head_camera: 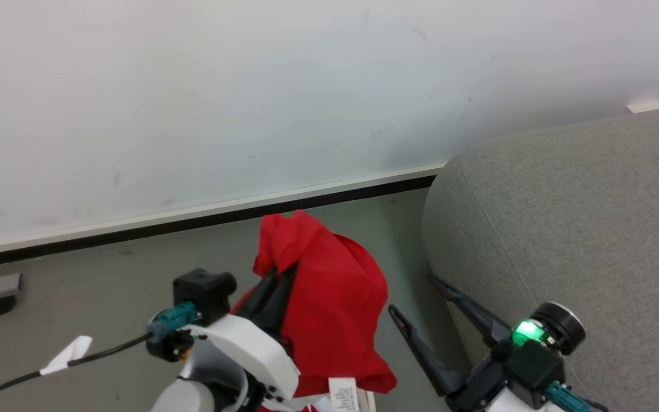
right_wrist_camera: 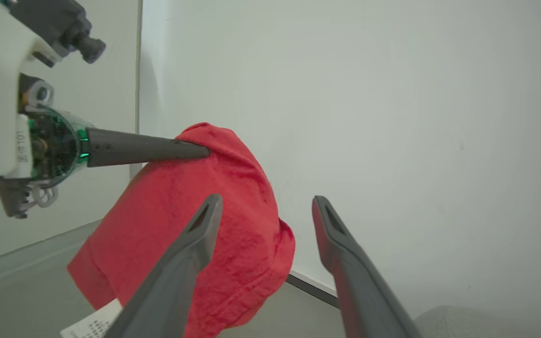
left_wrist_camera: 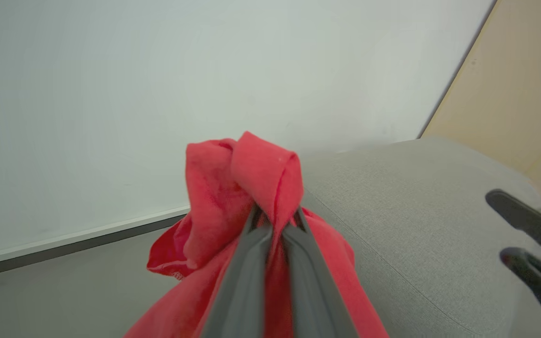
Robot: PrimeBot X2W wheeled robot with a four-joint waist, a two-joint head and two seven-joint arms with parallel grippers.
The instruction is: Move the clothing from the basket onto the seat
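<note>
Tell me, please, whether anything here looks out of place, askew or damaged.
Nothing serious stands out. The clothing hangs bunched from the shut left gripper, beside the seat and not yet on it, which fits a carry. The right gripper is open and empty. The wall has only faint scuffs.

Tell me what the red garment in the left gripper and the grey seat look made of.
The clothing: thin, soft matte cloth, possibly cotton; it folds and hangs limp from the left gripper, surface slightly crinkled. The seat: matte grey woven upholstery; a fine weave and a stitched seam show. Rounded edges suggest padding underneath.
</note>
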